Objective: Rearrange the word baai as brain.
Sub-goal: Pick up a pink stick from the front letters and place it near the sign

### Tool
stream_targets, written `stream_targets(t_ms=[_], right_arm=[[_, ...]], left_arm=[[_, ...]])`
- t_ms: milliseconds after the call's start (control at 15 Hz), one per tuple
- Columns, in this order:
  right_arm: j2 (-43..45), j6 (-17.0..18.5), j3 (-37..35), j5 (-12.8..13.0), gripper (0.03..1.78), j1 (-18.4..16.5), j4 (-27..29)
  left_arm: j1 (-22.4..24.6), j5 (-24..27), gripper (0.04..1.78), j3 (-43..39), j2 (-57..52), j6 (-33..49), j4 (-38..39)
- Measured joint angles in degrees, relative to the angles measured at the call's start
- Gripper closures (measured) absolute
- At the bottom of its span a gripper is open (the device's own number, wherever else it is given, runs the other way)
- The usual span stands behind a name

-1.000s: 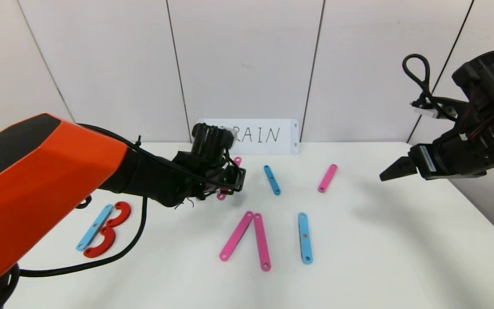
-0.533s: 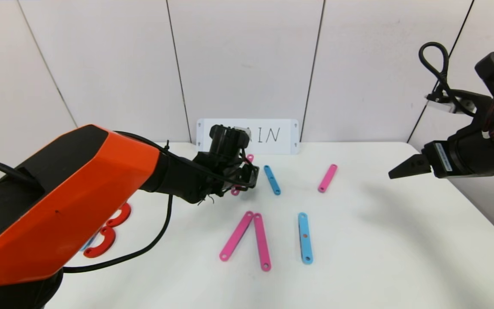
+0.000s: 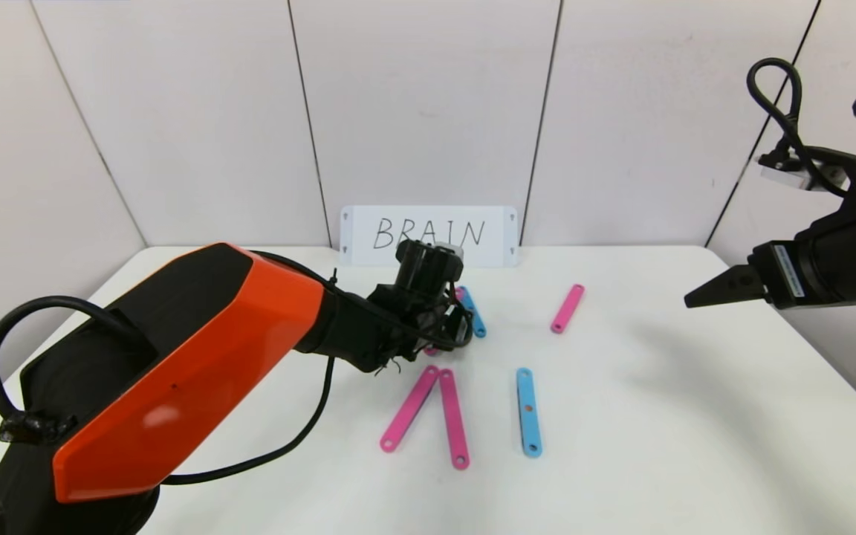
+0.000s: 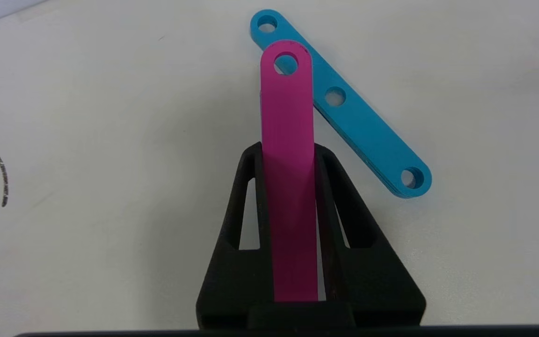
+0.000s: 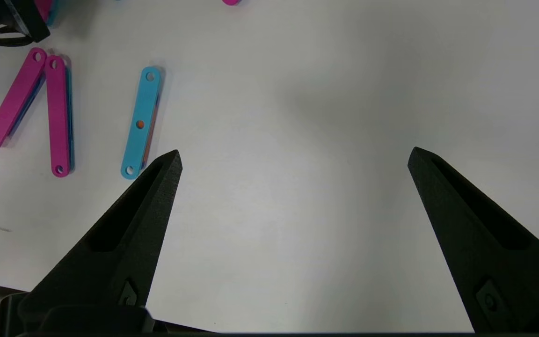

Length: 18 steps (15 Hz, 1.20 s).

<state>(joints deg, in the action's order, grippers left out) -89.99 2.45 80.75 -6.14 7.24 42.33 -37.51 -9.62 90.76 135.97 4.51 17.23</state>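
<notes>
On the white tabletop (image 3: 658,416) the left gripper (image 4: 288,154), reaching out past the middle toward the far side, has its fingers (image 4: 244,187) clamped on a pink strip (image 4: 287,140) whose free end overlaps a short blue strip (image 4: 367,135) lying just right of it. The right gripper (image 5: 293,157) hangs over the right side with fingers spread wide and nothing between them. Nearer lie two long pink strips (image 3: 428,412) meeting in a V, a long blue strip (image 3: 528,411) to their right, and a short pink strip (image 3: 568,308) farther right; the BRAIN card (image 3: 428,234) stands at the far edge.

So I count four pink strips (image 3: 408,409) (image 3: 453,419) (image 3: 567,308) (image 4: 289,178), one clamped in my left claw (image 4: 288,154), three blue strips (image 3: 528,412) (image 3: 472,313), two red curved pieces, and one white card (image 3: 428,235).
</notes>
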Motion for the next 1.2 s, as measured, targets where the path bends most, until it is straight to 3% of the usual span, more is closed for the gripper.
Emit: stream_targets(t_ms=[267, 467, 600, 933, 1200], right_arm=[[0.7, -0.1, -0.2, -0.1, 0.11, 0.1, 0.0], [0.9, -0.2, -0.3, -0.1, 0.11, 0.3, 0.0], [0.9, -0.3, -0.5, -0.1, 0.11, 0.4, 0.0], [0.9, -1.0, -1.0, 0.0, 0.11, 0.7, 0.0], [0.9, -1.2, -1.1, 0.0, 0.11, 0.8, 0.0]], left_arm=[[0.3, -0.8, 1.5, 1.2, 2.3, -2.9, 0.4], [0.6, -3.3, 1.38, 2.8, 3.6, -3.0, 0.5], [0.7, -3.5, 1.19, 3.3, 4.1, -3.0, 0.7], [1.1, -3.6, 0.42, 3.9, 4.2, -2.7, 0.7], [1.5, -3.6, 0.15, 3.9, 3.2, -2.6, 0.5]])
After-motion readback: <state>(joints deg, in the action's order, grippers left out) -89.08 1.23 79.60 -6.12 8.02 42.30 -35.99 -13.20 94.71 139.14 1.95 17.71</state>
